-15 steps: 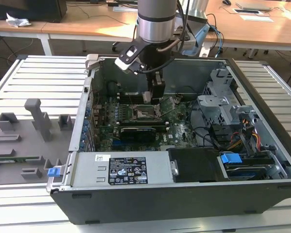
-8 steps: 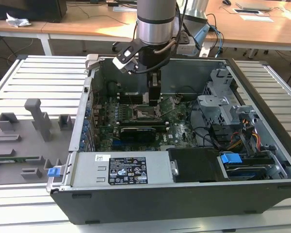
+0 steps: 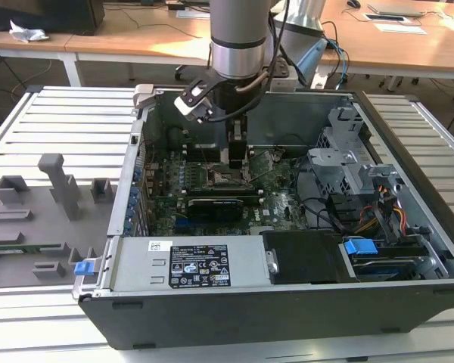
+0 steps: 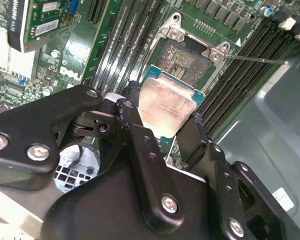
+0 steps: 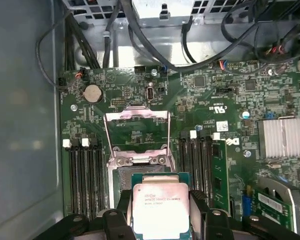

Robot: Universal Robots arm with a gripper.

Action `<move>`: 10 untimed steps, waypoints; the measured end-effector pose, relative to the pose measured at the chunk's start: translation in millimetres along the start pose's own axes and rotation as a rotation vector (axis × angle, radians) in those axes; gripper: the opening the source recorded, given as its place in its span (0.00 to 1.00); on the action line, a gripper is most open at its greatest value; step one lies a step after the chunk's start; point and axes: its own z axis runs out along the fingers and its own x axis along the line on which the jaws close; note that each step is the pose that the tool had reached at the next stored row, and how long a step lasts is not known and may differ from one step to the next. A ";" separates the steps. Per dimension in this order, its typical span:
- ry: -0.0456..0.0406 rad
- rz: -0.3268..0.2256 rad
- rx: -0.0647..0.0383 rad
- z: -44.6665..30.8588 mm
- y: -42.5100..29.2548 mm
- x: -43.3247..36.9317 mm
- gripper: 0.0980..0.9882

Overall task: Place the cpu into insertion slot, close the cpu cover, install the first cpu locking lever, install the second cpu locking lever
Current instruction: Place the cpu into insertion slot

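Note:
My gripper [image 4: 162,114] is shut on the cpu [image 4: 166,99], a flat square chip with a pale silvery top and a green edge. The chip hangs just above the board, overlapping one side of the insertion slot [image 4: 184,59], whose dark centre lies bare. In the first wrist view the cpu [image 5: 158,202] sits between my fingers [image 5: 123,201], and the cpu cover [image 5: 136,116] stands swung up and open beyond the slot [image 5: 124,176]. A thin locking lever [image 4: 255,60] sticks out from the socket corner. In the exterior view my gripper [image 3: 237,157] hangs inside the open case over the slot [image 3: 225,180].
Black memory slots [image 5: 85,175] flank the socket on both sides. A long black graphics card [image 3: 219,206] lies nearer the case front. Cables [image 5: 140,40], a ribbed heat sink [image 5: 281,137] and the drive cage [image 3: 348,170] crowd the case. A grey fixture tray [image 3: 38,219] sits at the exterior view's left.

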 end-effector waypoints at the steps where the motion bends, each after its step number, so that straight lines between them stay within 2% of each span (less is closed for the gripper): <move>1: 0.0017 -0.025 0.000 4.3 -0.4 0.1 0.50; 4: 0.0051 -0.072 0.001 11.5 -1.0 1.6 0.50; 10: 0.0056 -0.080 0.003 25.0 -2.5 3.1 0.50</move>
